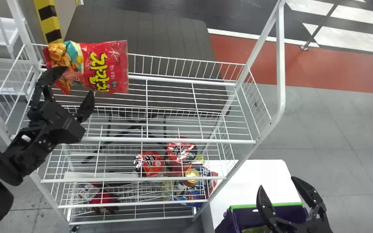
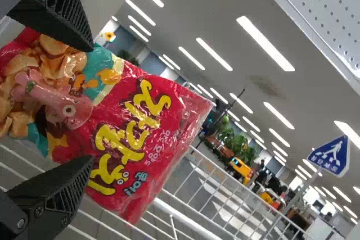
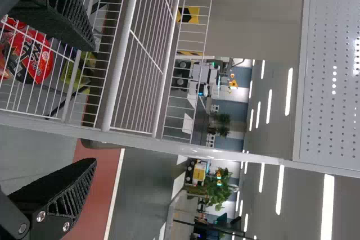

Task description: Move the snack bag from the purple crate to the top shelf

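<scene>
Black and flat, the fingers (image 2: 56,12) of our left gripper (image 1: 78,81) stand spread, with the snack bag (image 1: 104,68) just beyond their tips; whether they touch its film we cannot tell. The bag is at the rear left corner of the top shelf (image 1: 173,140), its printed face towards us, its upper part rising past the back rail (image 1: 186,59). We judge it delivered, so what is left is a clean departure. Let us keep the fingers wide and draw them straight back towards us — no twist, no closing — until both tips are clear of the packet, and only then lift or swing the arm. A sideways brush could drag the loose film along or topple the bag over the rail, and a low exit might catch the wires. If it slumps as we leave, a light nudge at its base should settle it. Farther off, our right gripper (image 1: 277,183) waits spread above the purple crate (image 1: 243,213) on the white bench (image 1: 254,174) — best left parked there.
</scene>
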You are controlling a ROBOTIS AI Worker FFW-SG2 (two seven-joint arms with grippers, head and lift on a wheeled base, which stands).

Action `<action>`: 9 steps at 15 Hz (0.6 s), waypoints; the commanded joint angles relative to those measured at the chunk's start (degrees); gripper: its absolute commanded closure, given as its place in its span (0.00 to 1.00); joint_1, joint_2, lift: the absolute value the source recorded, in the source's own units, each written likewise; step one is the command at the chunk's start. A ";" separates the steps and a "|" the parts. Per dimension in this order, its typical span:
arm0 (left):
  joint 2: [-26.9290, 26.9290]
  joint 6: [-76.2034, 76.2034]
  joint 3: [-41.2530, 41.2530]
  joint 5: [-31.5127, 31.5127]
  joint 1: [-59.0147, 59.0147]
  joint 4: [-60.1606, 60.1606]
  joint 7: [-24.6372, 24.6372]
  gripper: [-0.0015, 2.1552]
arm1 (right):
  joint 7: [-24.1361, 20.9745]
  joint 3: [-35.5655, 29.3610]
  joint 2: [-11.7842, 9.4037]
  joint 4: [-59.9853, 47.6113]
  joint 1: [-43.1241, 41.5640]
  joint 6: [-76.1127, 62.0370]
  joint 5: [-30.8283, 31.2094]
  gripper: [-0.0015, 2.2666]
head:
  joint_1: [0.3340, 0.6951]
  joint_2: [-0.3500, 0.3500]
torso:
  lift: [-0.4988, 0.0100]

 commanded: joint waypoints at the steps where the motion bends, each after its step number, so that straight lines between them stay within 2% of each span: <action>1: -0.21 -0.21 -0.04 -1.83 -1.34 2.02 -0.10 0.07 | 0.00 -0.34 0.67 0.02 0.00 0.07 -0.08 0.05 | 1.00 0.15 | 0.98; 9: -0.74 -0.21 -0.22 -4.56 -4.68 5.63 0.25 0.10 | 0.00 -0.51 0.67 1.42 -1.06 0.25 -0.08 0.05 | 1.00 0.14 | 0.98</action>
